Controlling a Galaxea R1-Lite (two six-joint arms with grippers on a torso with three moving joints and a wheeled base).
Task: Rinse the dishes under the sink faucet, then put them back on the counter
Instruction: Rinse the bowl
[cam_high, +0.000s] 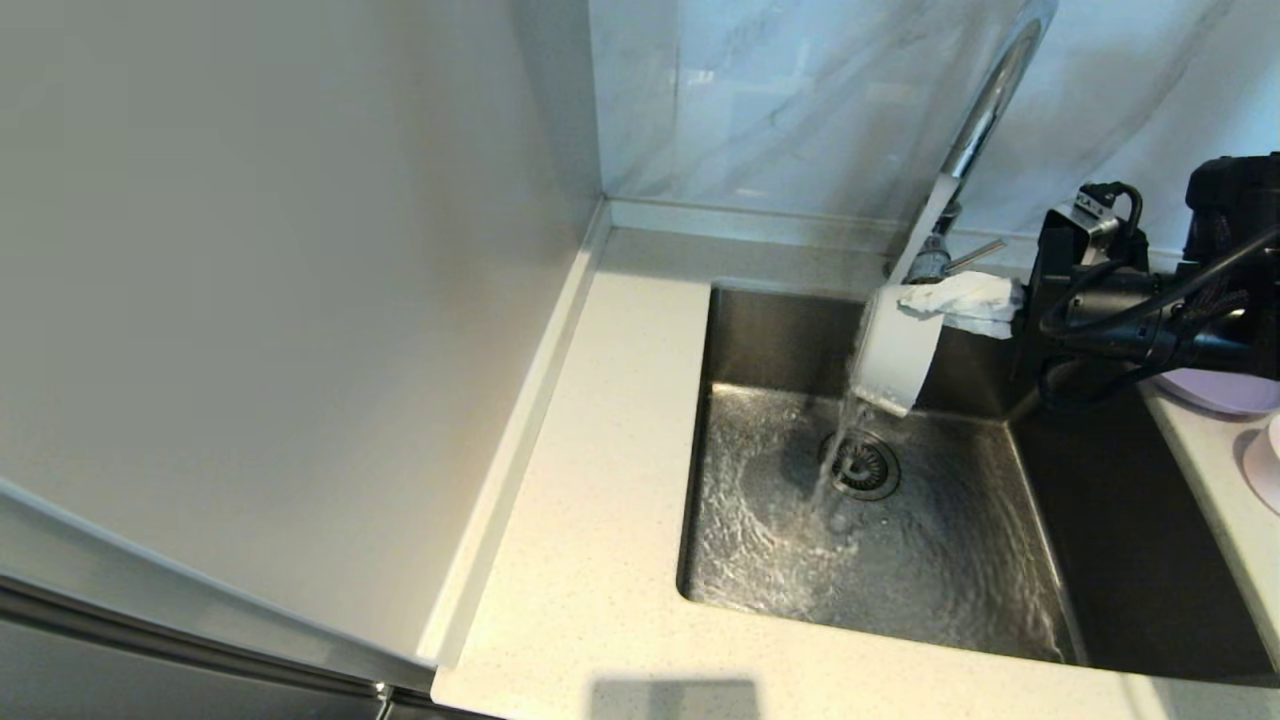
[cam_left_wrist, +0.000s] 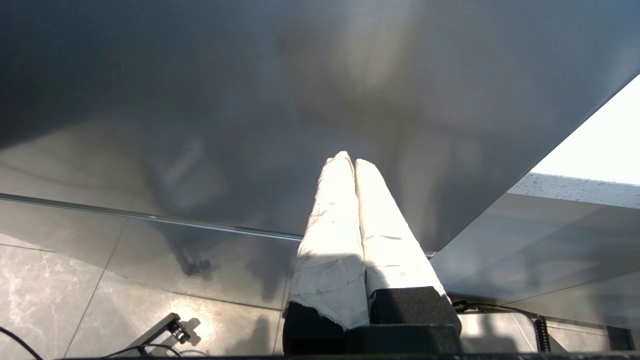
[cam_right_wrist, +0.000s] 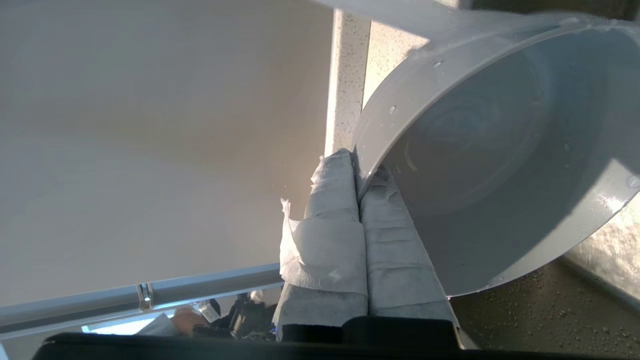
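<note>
The right claw (cam_high: 950, 300) grips the small pale round cup (cam_high: 895, 352) by its rim under the tall shiny tap's (cam_high: 985, 105) running water, so rinsing is on, and next it must go back to the right edge of the speckled white bench (cam_high: 1205, 460); the left claw (cam_left_wrist: 352, 162) is closed on nothing, parked away.

The speckled counter (cam_high: 590, 560) wraps round the sink (cam_high: 1120, 560), with a lavender plate (cam_high: 1222, 391) resting on its right side beside the basin.
</note>
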